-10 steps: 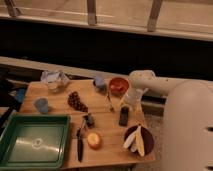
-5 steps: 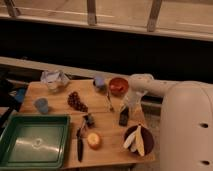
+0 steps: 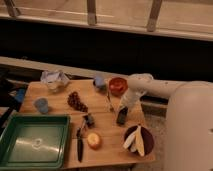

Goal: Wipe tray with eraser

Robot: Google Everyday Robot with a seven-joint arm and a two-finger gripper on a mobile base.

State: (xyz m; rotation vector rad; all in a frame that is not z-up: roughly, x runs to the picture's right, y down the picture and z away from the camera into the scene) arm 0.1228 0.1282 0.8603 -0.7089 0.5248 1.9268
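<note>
The green tray [image 3: 35, 119] lies at the table's front left corner, its glossy bottom bare. The eraser [image 3: 121, 117], a small dark block, stands on the wooden table right of centre, well apart from the tray. My white arm reaches in from the right and bends down over the block. My gripper [image 3: 123, 107] sits directly on the eraser's top end and is shut on it. The eraser's lower end rests on the table.
Between the eraser and the tray lie a black-handled knife [image 3: 80, 145], an orange fruit [image 3: 93, 141] and a small dark object [image 3: 90, 120]. A dark plate with banana pieces [image 3: 137, 140] sits just right of the eraser. A red bowl [image 3: 118, 86], grapes [image 3: 76, 101] and two blue cups stand further back.
The gripper has come down onto the eraser and shut on it. The other objects have not moved.
</note>
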